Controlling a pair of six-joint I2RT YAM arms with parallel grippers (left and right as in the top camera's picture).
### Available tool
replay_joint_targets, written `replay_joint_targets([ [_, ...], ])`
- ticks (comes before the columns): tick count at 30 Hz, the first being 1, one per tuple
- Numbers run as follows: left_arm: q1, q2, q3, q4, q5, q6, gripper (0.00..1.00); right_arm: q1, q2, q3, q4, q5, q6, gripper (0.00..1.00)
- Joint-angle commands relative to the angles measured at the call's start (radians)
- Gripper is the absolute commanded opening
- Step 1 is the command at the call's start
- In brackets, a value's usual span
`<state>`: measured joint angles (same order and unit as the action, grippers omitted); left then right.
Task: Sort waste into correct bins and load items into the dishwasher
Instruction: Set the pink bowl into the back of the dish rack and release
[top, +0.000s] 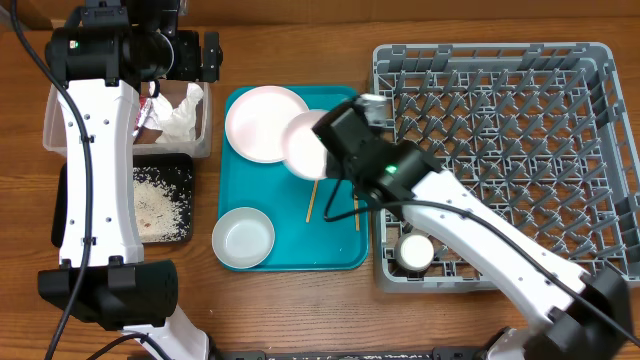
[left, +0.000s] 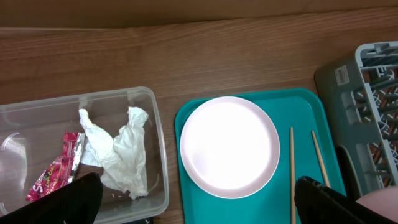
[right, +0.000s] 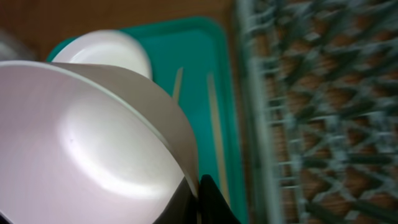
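My right gripper (top: 323, 158) (right: 198, 199) is shut on the rim of a white bowl (top: 303, 146) (right: 93, 143), held tilted above the teal tray (top: 335, 245). On that tray lie a round white plate (top: 265, 122) (left: 229, 146), a pale grey bowl (top: 243, 238) and two chopsticks (top: 312, 200) (left: 291, 168). A small white cup (top: 415, 252) stands in the grey dish rack (top: 500, 150). The clear tub (top: 55, 120) (left: 155, 143) holds crumpled napkins (left: 121, 152) and a red wrapper (left: 59, 171). My left gripper (top: 205, 55) (left: 199, 211) hangs open, empty, above the tub's right edge.
Rice scraps (top: 155, 200) lie in the black tray (top: 65, 205), just in front of the clear tub. The rack's left wall (left: 348, 87) stands close against the teal tray's right edge. Bare wooden table shows behind the tub and the tray.
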<state>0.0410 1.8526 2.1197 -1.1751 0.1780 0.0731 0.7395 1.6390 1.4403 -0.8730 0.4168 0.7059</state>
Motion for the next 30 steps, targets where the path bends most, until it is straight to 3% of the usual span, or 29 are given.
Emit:
replay_joint_targets([
  [1, -0.001, 0.005, 0.016, 0.004, -0.01, -0.006, 1.0, -0.006, -0.029, 0.015, -0.035, 0.458, 0.031, 0.04],
  [6, -0.001, 0.005, 0.016, 0.004, -0.01, -0.006, 1.0, -0.025, 0.001, 0.013, -0.033, 0.823, -0.014, 0.04],
  [12, -0.001, 0.005, 0.016, 0.004, -0.01, -0.006, 1.0, -0.101, 0.093, 0.013, 0.089, 1.004, -0.203, 0.04],
  [23, -0.001, 0.005, 0.016, 0.004, -0.01, -0.006, 1.0, -0.229, 0.304, 0.013, 0.574, 0.959, -0.7, 0.04],
  [30, -0.001, 0.005, 0.016, 0.004, -0.01, -0.006, 1.0, -0.234, 0.391, 0.012, 0.614, 0.916, -0.74, 0.04],
])
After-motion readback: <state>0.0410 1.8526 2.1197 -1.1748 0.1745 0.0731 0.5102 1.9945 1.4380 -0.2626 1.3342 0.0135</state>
